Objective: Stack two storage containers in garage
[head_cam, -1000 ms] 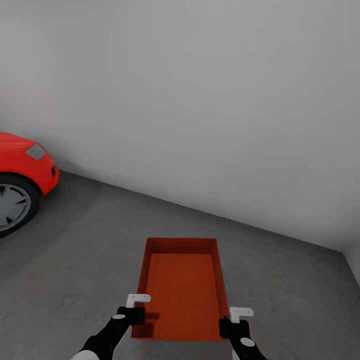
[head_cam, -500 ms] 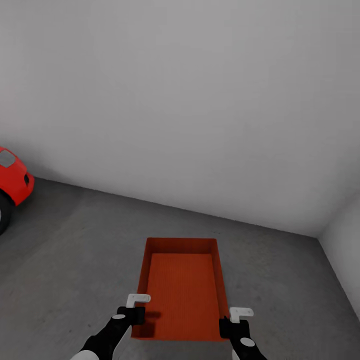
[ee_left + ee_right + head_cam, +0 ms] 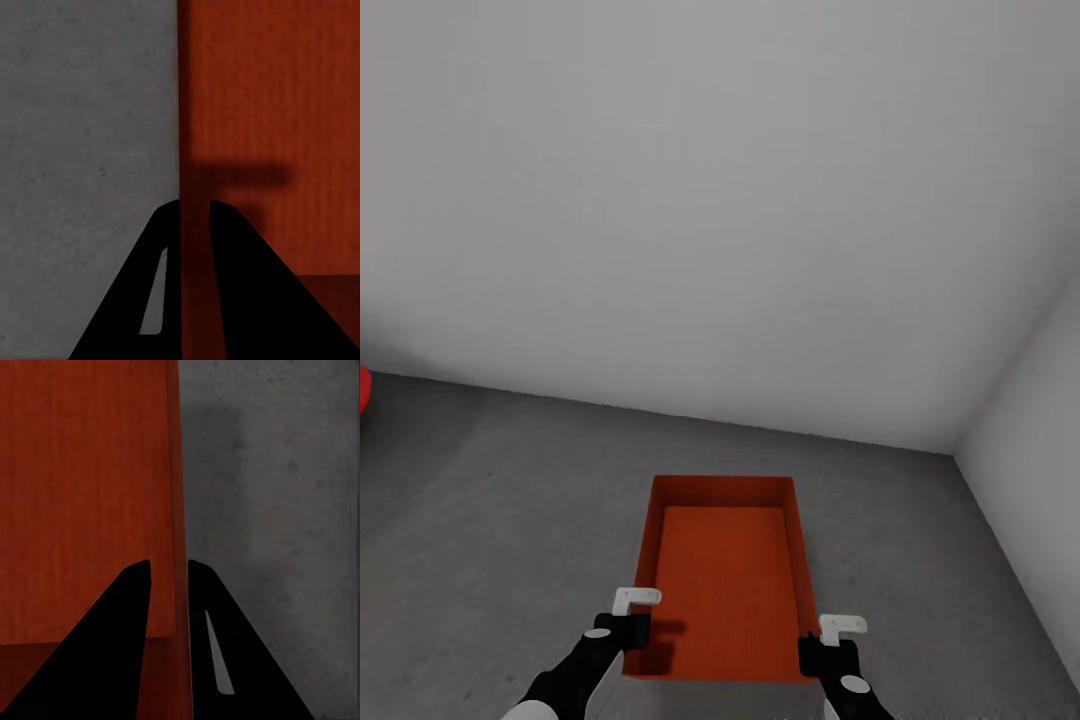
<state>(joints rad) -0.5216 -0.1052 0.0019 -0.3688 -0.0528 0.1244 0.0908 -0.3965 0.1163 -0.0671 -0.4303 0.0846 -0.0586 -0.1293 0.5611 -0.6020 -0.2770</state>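
Container number one, the orange-red storage container [image 3: 725, 575], was in my two hands, carried in front of me above the grey concrete floor [image 3: 490, 500] of the garage, not resting on it as far as I could judge. My left gripper [image 3: 622, 628] pinched the left side wall near the corner closest to me; in the left wrist view the wall [image 3: 193, 150] ran straight between the two dark fingers [image 3: 247, 300]. My right gripper [image 3: 830, 650] pinched the right side wall in the same way, and the right wrist view showed that wall [image 3: 178, 510] between its fingers [image 3: 112, 660].

To do this step well, I judged that I should keep both pinches equally firm and at the same height, so the bin stays level. I should lower it slowly, flat on the floor, some way from the white wall [image 3: 720, 200] and from the corner at the right, so there is room to come back and stack. I should let go only when the bottom lies fully on the concrete.

Counted: one container, two grippers, and one small red piece [image 3: 363, 388] at the left edge, too little to name.
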